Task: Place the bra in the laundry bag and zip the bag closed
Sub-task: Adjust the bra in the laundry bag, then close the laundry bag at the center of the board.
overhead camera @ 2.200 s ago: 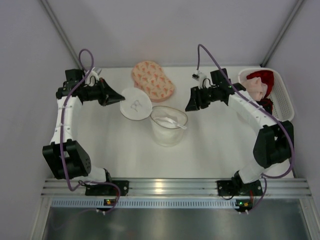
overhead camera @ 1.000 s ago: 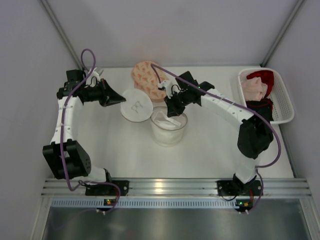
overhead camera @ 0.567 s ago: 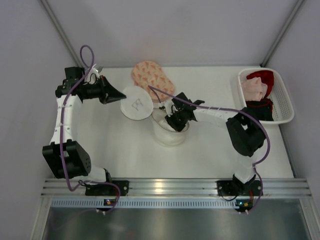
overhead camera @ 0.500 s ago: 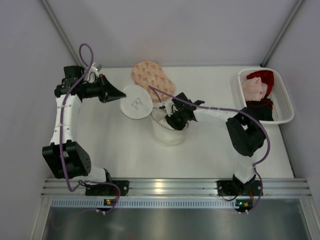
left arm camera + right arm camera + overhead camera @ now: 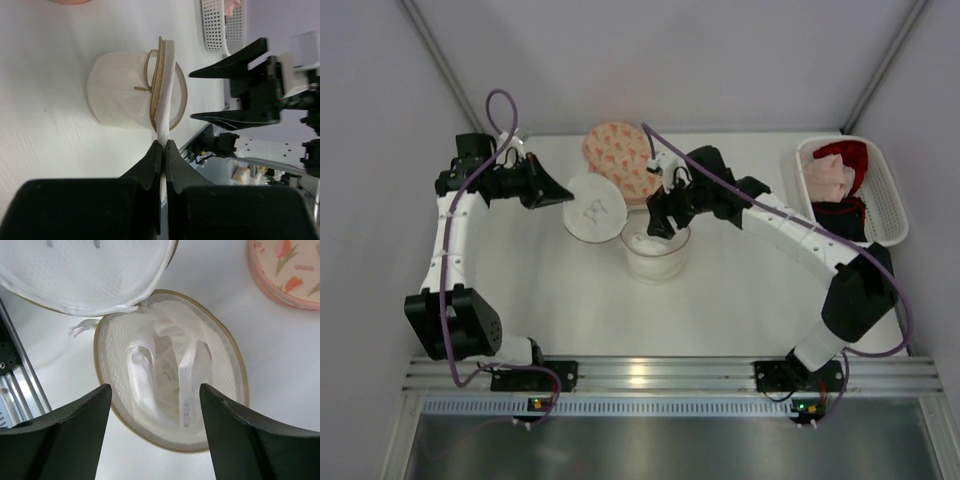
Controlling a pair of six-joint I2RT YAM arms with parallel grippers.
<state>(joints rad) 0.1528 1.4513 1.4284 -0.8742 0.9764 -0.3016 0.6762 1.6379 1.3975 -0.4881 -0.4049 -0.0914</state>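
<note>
White bra lay inside the mesh laundry bag at frame centre; the right tool had just released it and risen, jaws wide apart. The left tool stayed clamped on the lid, so only zipping remained.

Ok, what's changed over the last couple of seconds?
The right gripper swung in from beside the basket, pressed shut-jawed into the laundry bag, then lifted out and opened above it; the bra lies inside. Unchanged: the left gripper stays shut on the bag's lid, holding it open; basket and pink tulip-print case unmoved.
</note>
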